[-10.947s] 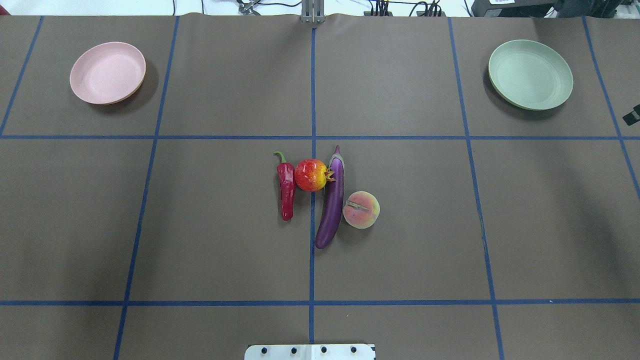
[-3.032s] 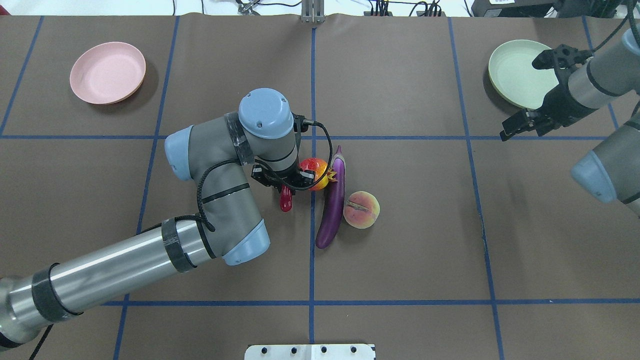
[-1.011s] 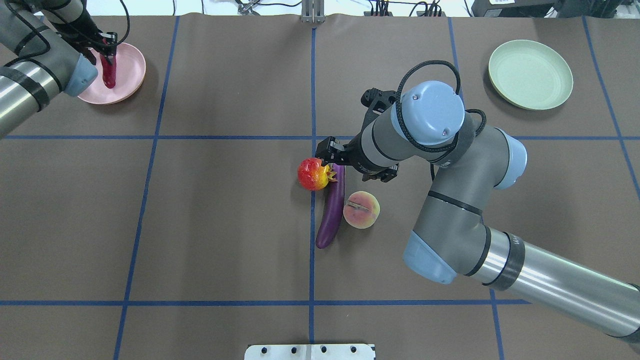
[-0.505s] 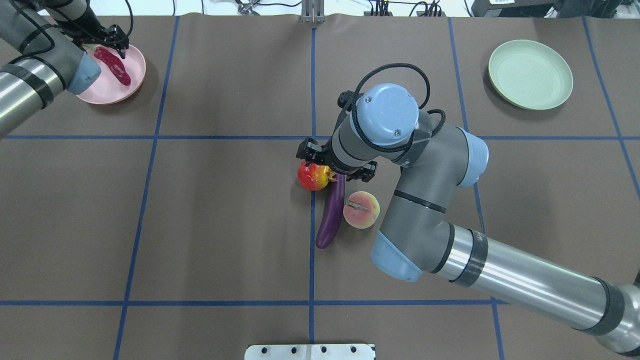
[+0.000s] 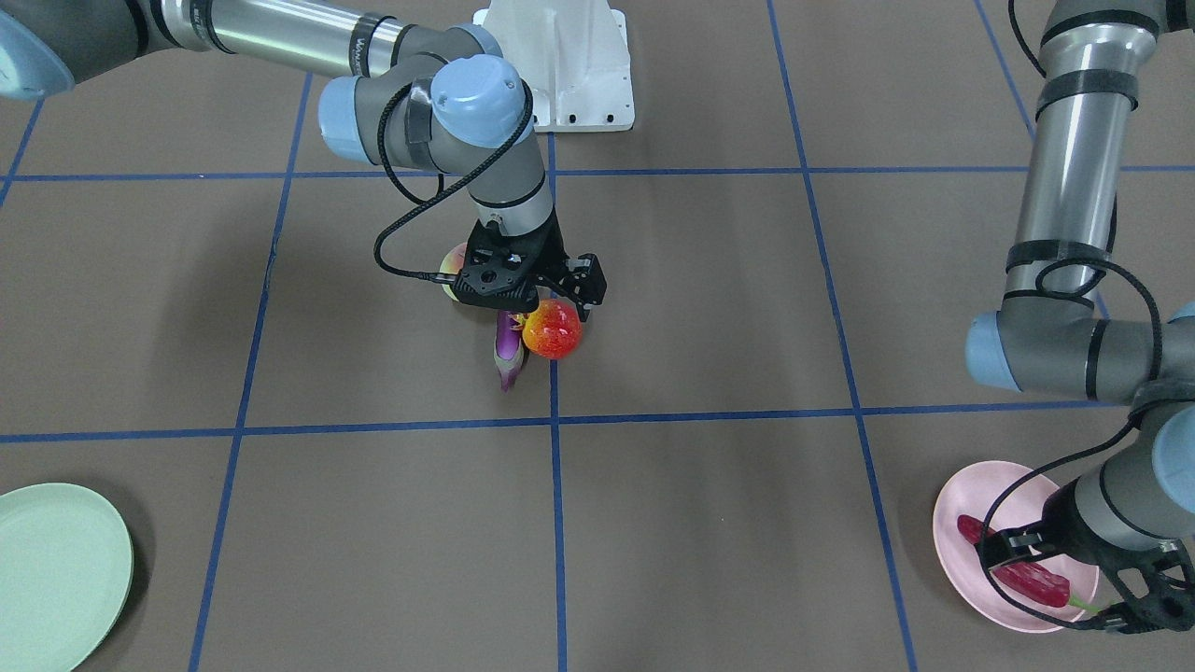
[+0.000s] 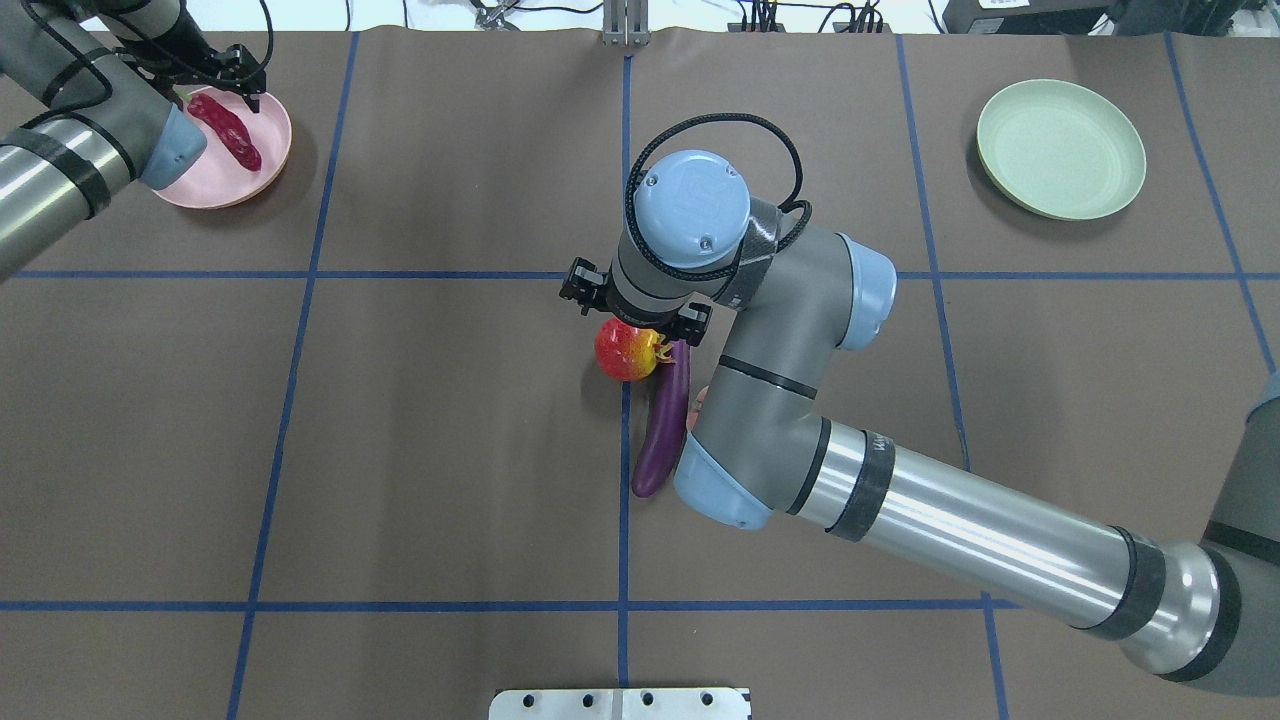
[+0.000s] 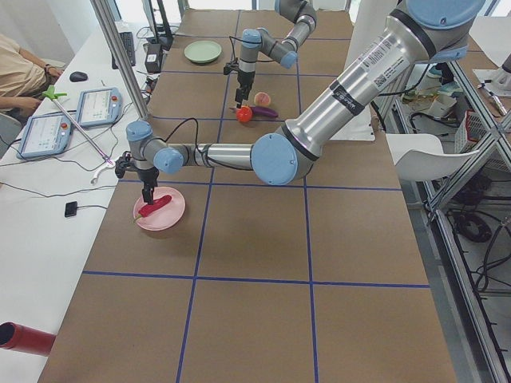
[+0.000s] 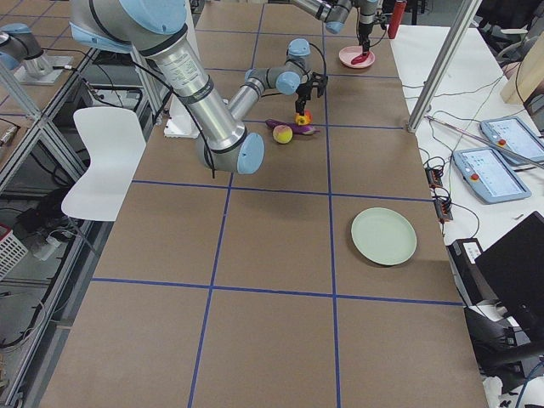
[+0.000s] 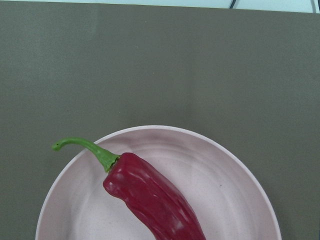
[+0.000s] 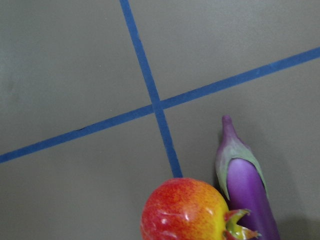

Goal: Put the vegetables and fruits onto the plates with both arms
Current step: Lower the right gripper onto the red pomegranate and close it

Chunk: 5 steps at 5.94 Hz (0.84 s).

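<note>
**Chili [image 6: 225, 130] on the pink plate [image 6: 250, 188]; red fruit [image 5: 552, 329] next**

The chili is seen lying slantwise inside the pink plate, toward the far left corner of the desk [image 6: 450, 450], with its green stem toward the rim. The left tool [image 6: 218, 95] is held just above it with jaws spread wide, 1 to each side, and nothing is gripped. That step is judged done. The spread is presumably so that the chili is not dragged when the arm is raised.

At the desk's middle, the right tool [image 5: 534, 297] is poised just above the red fruit, jaws wide and pointed down, not closed on it. The fruit's spiky crown is pressed against the eggplant [image 6: 668, 420] near its stem end, so a grasp from above is judged the way to keep the jaws off the eggplant. The peach [image 5: 455, 261] lies beside the eggplant on its other side, mostly hidden under the right arm. Nothing is held by the green plate [image 6: 1060, 148], toward the far right corner.

1 of 4 items is counted as placed, and 3 lie on the desk. A round, glossy fruit may be squeezed out if the jaws are closed off-centre.
</note>
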Available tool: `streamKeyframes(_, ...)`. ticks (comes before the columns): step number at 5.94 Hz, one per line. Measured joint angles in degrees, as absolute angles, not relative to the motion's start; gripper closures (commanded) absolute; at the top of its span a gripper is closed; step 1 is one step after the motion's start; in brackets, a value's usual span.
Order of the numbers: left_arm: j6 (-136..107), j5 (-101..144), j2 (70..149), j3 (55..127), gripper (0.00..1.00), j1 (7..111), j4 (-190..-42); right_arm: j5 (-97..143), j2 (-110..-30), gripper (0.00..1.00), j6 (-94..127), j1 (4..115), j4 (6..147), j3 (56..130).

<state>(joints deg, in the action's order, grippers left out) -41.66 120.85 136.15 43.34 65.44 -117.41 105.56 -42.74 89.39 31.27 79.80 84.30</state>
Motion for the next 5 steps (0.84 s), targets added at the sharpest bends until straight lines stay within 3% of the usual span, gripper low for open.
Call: streamKeyframes(5,-44.9,120.8,135.4,45.5,0.0,65.3,-117.5,104.0,-41.4,0.02,90.6,30.2,79.8,80.3)
